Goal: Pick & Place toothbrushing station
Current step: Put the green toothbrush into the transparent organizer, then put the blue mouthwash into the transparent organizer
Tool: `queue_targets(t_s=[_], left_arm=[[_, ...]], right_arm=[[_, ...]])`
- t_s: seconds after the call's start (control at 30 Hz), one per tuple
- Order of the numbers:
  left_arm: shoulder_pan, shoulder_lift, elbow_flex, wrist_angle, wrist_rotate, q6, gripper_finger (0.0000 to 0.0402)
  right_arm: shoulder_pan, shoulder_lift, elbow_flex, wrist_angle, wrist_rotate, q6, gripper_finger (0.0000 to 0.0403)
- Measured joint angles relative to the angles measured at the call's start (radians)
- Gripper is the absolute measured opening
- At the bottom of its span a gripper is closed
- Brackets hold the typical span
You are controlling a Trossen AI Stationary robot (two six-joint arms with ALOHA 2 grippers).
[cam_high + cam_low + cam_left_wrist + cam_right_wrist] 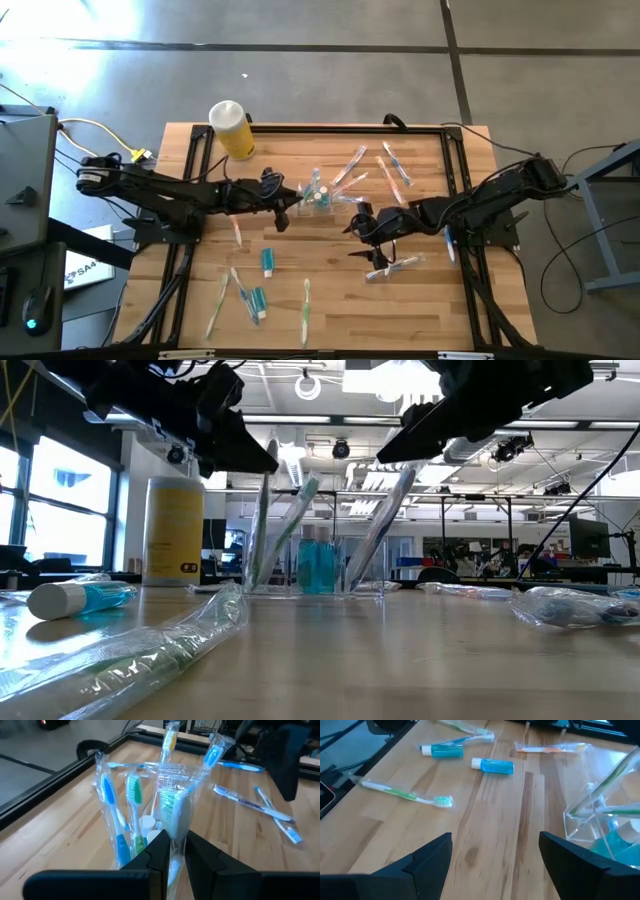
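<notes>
My left gripper [172, 851] is pinched tight on a wrapped green toothbrush [174, 812], handle down, already down in the clear container [318, 197] mid-table, so it only needs letting go. Right gripper [495, 851] hangs wide open and empty just beside the container.
</notes>
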Motion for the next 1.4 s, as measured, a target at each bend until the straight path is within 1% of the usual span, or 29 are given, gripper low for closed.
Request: queue_targets(t_s=[0.2,0.3,0.37,0.6,0.73,0.93,1.07,1.17,1.33,1.4], left_arm=[[0.0,-0.004,0.0,-0.012,0.0,0.0,0.0052],[0.0,-0.004,0.0,-0.035,-0.002,-0.006,0.0063],[0.0,-0.004,0.0,-0.048,-0.002,-0.023,0.0082],[0.0,-0.004,0.0,-0.054,-0.003,-0.021,0.0171],[0.0,-0.004,0.0,-0.047,-0.005,0.03,0.0202],[0.0,-0.008,0.001,-0.046,-0.005,0.035,0.0207],[-0.005,-0.055,0.002,-0.055,-0.005,0.059,0.0207],[-0.062,-0.107,0.002,-0.07,-0.017,0.132,0.0207],[-0.204,-0.173,0.002,-0.083,-0.063,0.283,0.0207],[-0.26,-0.191,0.002,-0.085,-0.078,0.283,0.0207]], right_arm=[[0.0,0.0,0.0,-0.003,-0.002,0.0,0.029],[0.0,0.0,0.0,-0.003,-0.002,0.0,0.029],[0.0,0.0,0.0,-0.002,-0.003,0.0,0.029],[0.0,0.0,0.0,0.006,-0.002,0.0,0.029],[0.0,0.0,0.0,0.009,-0.002,0.005,0.029],[0.0,0.0,0.0,0.01,-0.002,0.005,0.029],[0.0,0.0,0.0,0.008,-0.002,0.003,0.029],[0.0,0.0,0.0,0.004,-0.002,0.001,0.029],[0.0,0.0,0.0,-0.012,-0.002,0.0,0.029],[0.0,0.0,0.0,-0.012,-0.002,0.0,0.029]])
